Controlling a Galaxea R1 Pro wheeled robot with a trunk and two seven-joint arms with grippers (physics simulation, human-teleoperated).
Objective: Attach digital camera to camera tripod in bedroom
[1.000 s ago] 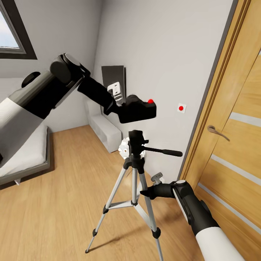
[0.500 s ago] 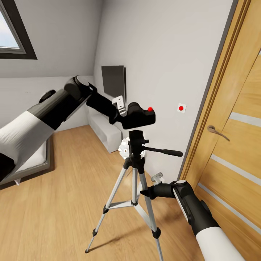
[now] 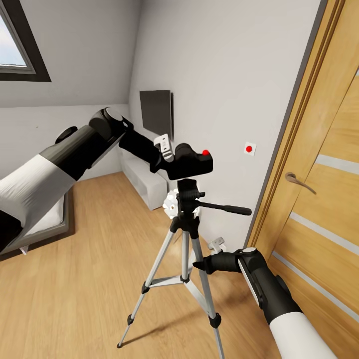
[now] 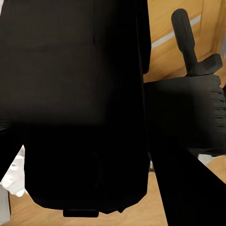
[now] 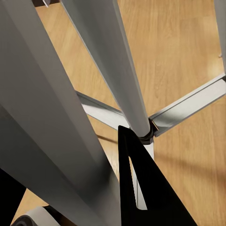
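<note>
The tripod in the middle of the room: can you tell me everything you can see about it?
The camera tripod stands upright on the light wood floor near the wooden door. It has three silver, metal-looking legs spread wide, with black joints, black feet and thin silver braces to the centre column. On top is a black head with a long black pan handle pointing toward the door. The digital camera, held by the left gripper, sits right on or just above the head. The right gripper rests with one leg between its fingers.

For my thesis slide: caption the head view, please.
Left gripper holds the digital camera just above the camera tripod head, right gripper around a leg.
</note>
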